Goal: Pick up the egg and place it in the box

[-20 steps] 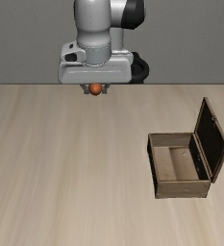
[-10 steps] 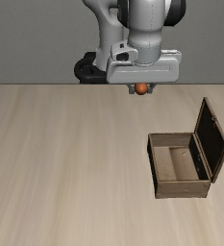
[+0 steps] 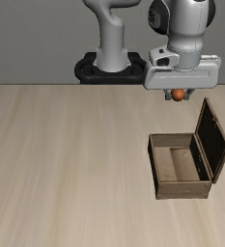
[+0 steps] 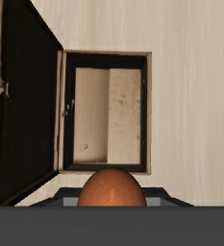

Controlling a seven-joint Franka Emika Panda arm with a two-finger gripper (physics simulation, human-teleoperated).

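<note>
An orange-brown egg [image 3: 179, 95] hangs in the air under my gripper [image 3: 179, 94], which is shut on it. The egg [image 4: 112, 188] bulges up between the gripper's fingers in the wrist view. A dark wooden box [image 3: 181, 165] stands open on the table at the exterior view's right, its lid [image 3: 215, 140] raised on the right side. My gripper is high above the table, just behind the box's far edge. From the wrist camera the open box [image 4: 108, 111] lies straight ahead of the egg, its pale floor bare, the lid [image 4: 25, 101] swung aside.
The light wooden table [image 3: 66, 164] stretches wide to the exterior view's left of the box. The robot's black base [image 3: 109, 68] stands at the table's far edge, left of my gripper.
My arm has swung steadily toward the exterior view's right with the egg in its grip, from behind the table's middle to a spot above the box's far side.
</note>
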